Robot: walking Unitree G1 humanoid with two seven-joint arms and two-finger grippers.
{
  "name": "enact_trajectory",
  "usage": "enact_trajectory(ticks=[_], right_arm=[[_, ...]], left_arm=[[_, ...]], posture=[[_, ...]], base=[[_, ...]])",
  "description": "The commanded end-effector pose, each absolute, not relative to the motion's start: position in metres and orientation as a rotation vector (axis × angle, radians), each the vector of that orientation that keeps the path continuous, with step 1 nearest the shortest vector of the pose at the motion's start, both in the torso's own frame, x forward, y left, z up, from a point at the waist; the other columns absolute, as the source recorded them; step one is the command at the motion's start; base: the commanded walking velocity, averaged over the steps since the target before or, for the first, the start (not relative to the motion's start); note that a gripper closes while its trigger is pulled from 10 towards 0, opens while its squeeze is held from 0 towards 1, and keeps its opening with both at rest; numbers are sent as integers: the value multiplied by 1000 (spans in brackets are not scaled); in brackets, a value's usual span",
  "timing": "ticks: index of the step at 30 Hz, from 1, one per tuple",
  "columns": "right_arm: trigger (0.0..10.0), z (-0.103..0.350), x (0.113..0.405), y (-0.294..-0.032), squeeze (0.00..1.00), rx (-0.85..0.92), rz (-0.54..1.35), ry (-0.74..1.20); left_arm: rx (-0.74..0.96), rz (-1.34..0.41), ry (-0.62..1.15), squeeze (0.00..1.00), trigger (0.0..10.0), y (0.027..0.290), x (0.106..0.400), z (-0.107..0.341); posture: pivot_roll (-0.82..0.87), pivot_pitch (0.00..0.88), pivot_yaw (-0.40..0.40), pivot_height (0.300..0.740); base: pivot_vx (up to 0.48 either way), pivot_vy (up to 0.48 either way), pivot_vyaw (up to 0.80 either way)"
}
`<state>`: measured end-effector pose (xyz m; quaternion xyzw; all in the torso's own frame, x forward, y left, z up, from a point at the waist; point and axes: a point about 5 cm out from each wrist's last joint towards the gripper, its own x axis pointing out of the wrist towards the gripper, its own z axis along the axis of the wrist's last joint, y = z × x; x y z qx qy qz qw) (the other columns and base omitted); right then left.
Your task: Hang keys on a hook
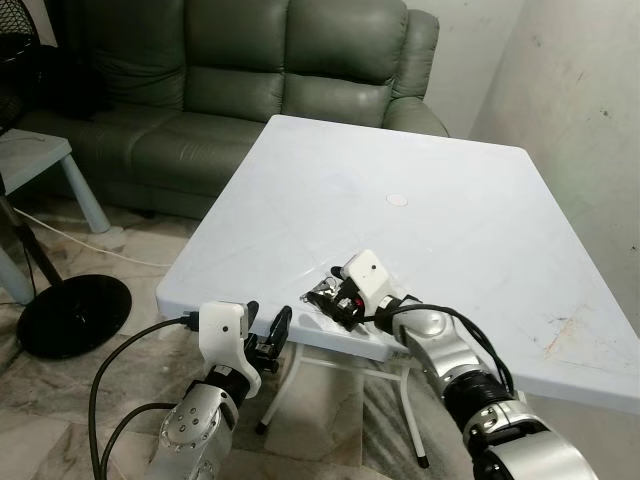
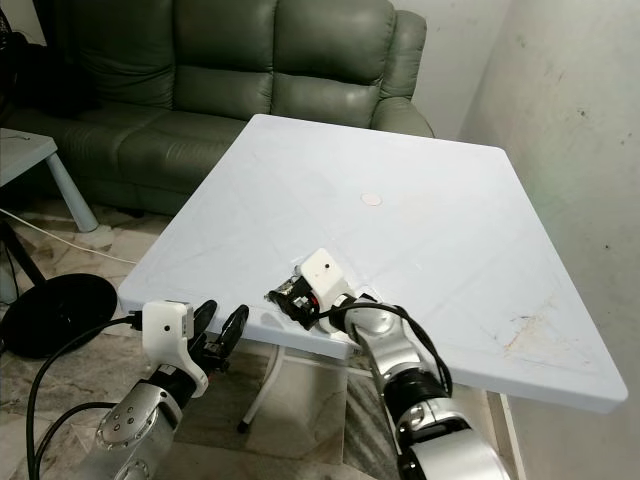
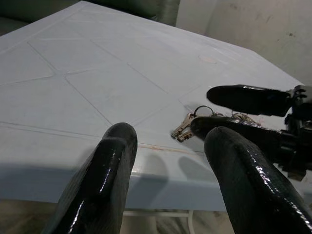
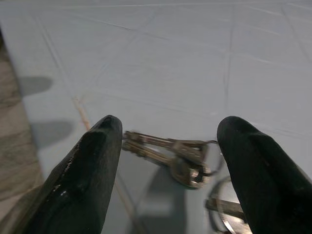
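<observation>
One pale blue-white plastic folding table (image 1: 450, 200) stands in the room, and on it lies one bunch of silver metal keys (image 4: 178, 155) on a wire ring; the number of keys in the bunch cannot be told. One small round pale mark (image 1: 397, 199) shows on the tabletop. There are two silver robot arms, each ending in a gripper of two black fingers: the left gripper (image 1: 268, 338) and the right gripper (image 4: 170, 161). One grey-green leather sofa (image 1: 250, 70), one small light-blue side table (image 1: 35, 155), and one round black fan base (image 1: 75, 315) are present.
</observation>
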<state>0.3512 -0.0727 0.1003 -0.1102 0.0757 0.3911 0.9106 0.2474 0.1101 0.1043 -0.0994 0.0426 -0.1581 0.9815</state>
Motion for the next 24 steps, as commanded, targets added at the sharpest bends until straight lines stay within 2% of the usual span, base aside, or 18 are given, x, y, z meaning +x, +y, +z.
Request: enact_trajectory(ticks=[1, 10, 24], right_arm=[[10000, 104, 354, -74, 0, -185, 757, 154], [10000, 113, 359, -64, 0, -86, 651, 143], [10000, 109, 358, -56, 0, -158, 637, 211]], left_arm=[[-195, -324, 80, 0, 10000, 106, 247, 107], [-196, -322, 80, 0, 10000, 106, 248, 108], [-203, -304, 85, 0, 10000, 107, 246, 108]], posture=[[316, 12, -98, 736], [311, 15, -95, 736], [317, 41, -98, 736]], base=[[0, 0, 0], [0, 0, 0], [0, 0, 0]])
